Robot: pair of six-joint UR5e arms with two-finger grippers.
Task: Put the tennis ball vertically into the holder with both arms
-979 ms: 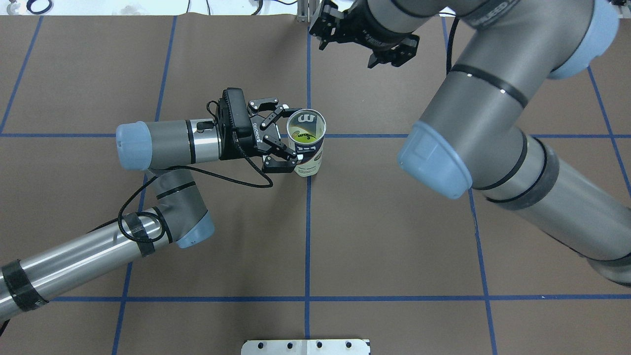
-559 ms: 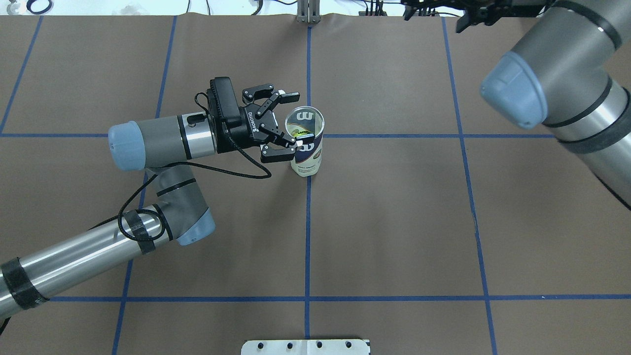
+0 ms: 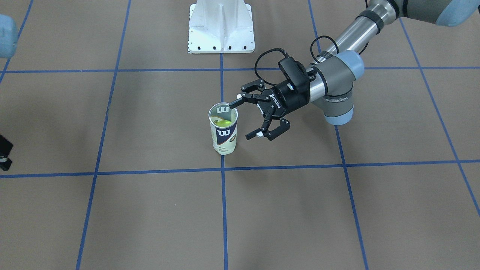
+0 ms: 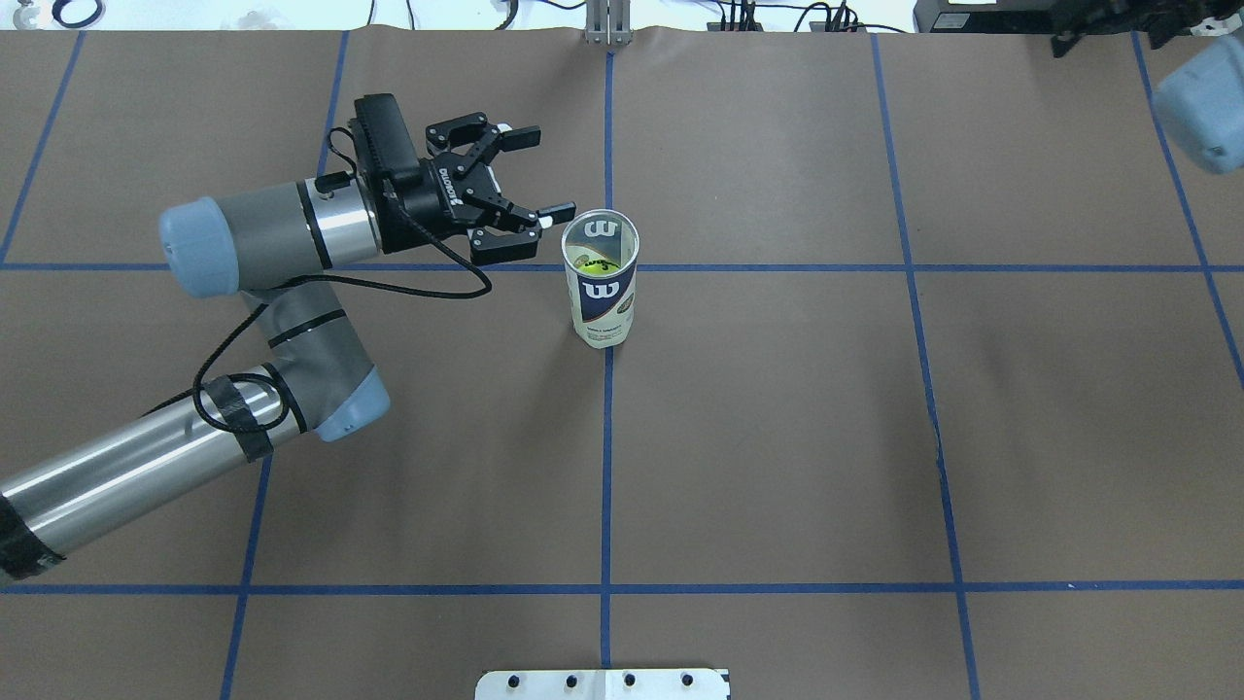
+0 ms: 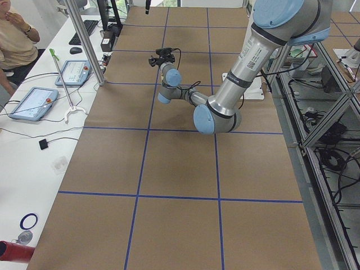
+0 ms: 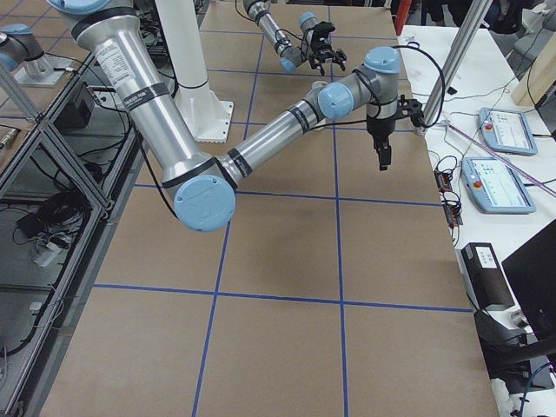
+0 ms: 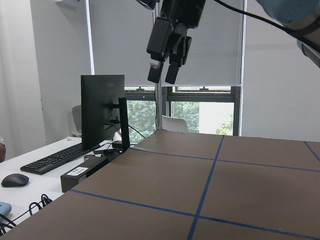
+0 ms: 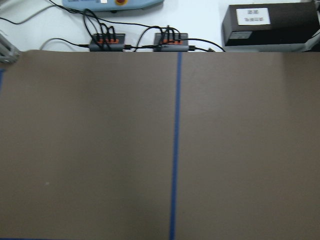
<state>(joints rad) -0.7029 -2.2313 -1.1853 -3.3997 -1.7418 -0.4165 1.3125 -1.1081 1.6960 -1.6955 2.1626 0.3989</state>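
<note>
Standing by the table, going view by view, holder as the landmark.

front-facing: holder (image 3: pixel 223 129) upright on the brown table (image 3: pixel 112 210), open mouth up, tennis ball (image 3: pixel 221 122) visible inside. left gripper (image 3: pixel 245 118) just beside the holder on the left arm's side, jaws spread wide, grasping nothing; the upper fingertip looks close to the rim, contact unclear. White pedestal base (image 3: pixel 221 28) well apart from the holder, toward the robot.

overhead: holder (image 4: pixel 602 282) on the centre blue tape line, ball (image 4: pixel 593 262) inside. left gripper (image 4: pixel 535 175) spread open, lying sideways, beside and beyond the holder, holding nothing. right gripper (image 4: pixel 1118 24) well away from the holder at the far table edge; fingers too cut off to tell here.

left wrist: holder out of shot. right gripper (image 7: pixel 162 77) hangs high, fingers wide open, nothing between them.

right wrist: bare table and one tape line only, no holder.

side views: too small to add anything.

handling (my read): thin clear tube, light, slick, tips easily, dents if squeezed. Grip mid-body on the label, gently, from the side. Ball soft and fuzzy, easy to pinch.

status (my read): ball looks seated, task near done.
</note>
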